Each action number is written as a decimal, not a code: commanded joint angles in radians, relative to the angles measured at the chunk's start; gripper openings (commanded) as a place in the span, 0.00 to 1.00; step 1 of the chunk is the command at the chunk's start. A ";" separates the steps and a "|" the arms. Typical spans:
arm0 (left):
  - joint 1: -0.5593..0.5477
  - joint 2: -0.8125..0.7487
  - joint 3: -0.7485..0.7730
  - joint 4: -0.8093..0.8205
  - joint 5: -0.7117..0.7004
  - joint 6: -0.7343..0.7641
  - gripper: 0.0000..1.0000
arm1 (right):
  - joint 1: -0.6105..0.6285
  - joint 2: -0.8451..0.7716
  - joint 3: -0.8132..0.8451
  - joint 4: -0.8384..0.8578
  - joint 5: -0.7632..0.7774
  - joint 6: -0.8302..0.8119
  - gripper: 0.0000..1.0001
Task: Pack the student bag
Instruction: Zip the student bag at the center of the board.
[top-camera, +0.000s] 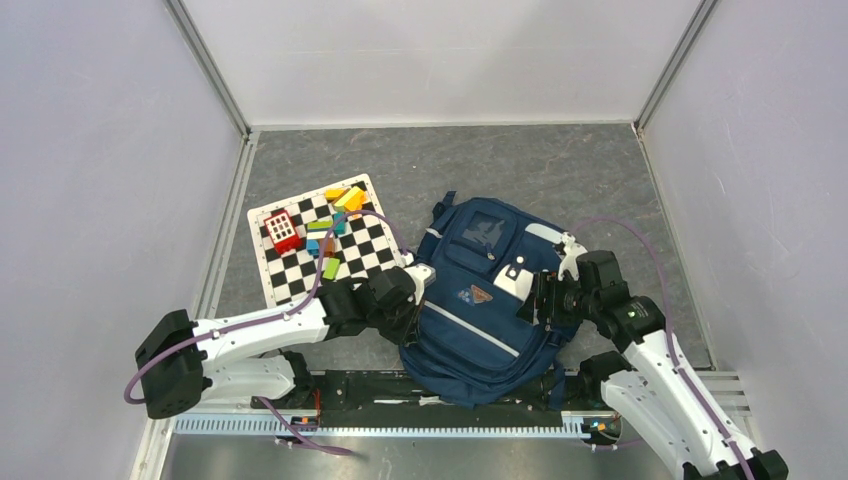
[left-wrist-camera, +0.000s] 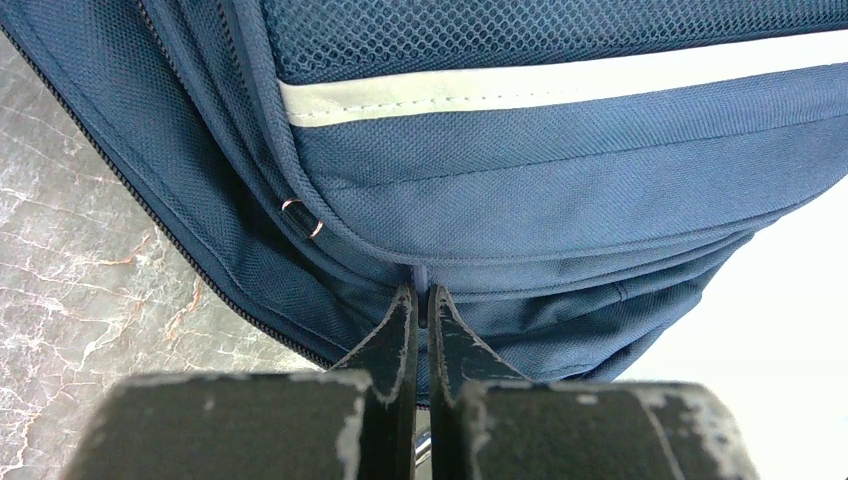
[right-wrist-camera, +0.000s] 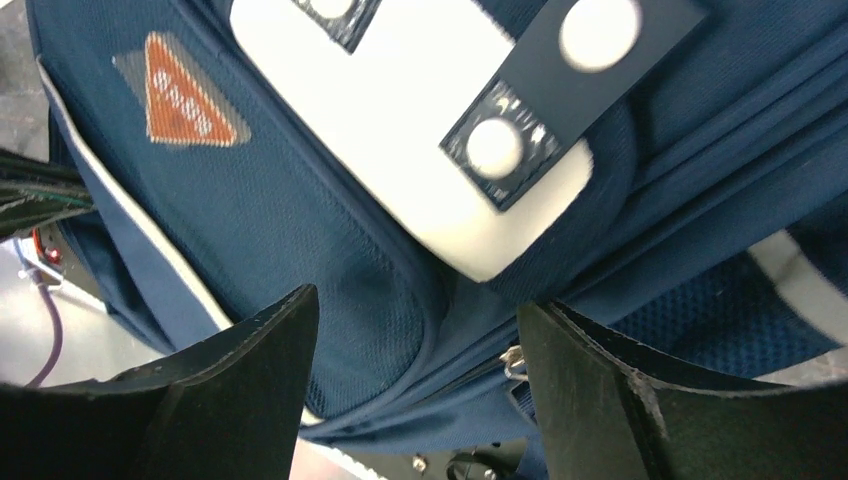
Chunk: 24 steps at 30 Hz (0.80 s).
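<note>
top view: backpack (top-camera: 478, 300) laid front-up on table (top-camera: 560, 170) between both arms, long axis near-to-far, top pointed away from bases | left wrist: left gripper (left-wrist-camera: 421, 296) clenched at a backpack seam, pinch cannot be told | right wrist: right gripper (right-wrist-camera: 415, 300) spread wide over front pocket, nothing grasped

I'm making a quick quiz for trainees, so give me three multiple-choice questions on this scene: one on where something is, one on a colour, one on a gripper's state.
1. Seen from above, the checkered mat lies where relative to the student bag? A left of it; B on top of it; C right of it.
2. The bag's triangular logo is: A green; B orange-red; C white.
3. The left gripper is: A wide open; B shut; C out of view.
Answers: 1 A, the mat sits by the bag's left side; 2 B, the right wrist view shows it orange-red; 3 B, its fingers pinch together at the bag's seam.
</note>
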 joint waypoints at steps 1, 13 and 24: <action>-0.012 0.010 0.038 0.041 0.014 -0.044 0.02 | 0.023 -0.020 0.071 -0.154 -0.060 0.024 0.77; -0.012 -0.014 0.023 0.057 0.014 -0.035 0.02 | 0.023 -0.051 -0.026 -0.016 -0.167 0.079 0.59; -0.014 0.032 0.070 0.156 0.077 -0.085 0.02 | 0.044 -0.104 -0.181 0.385 -0.195 0.341 0.00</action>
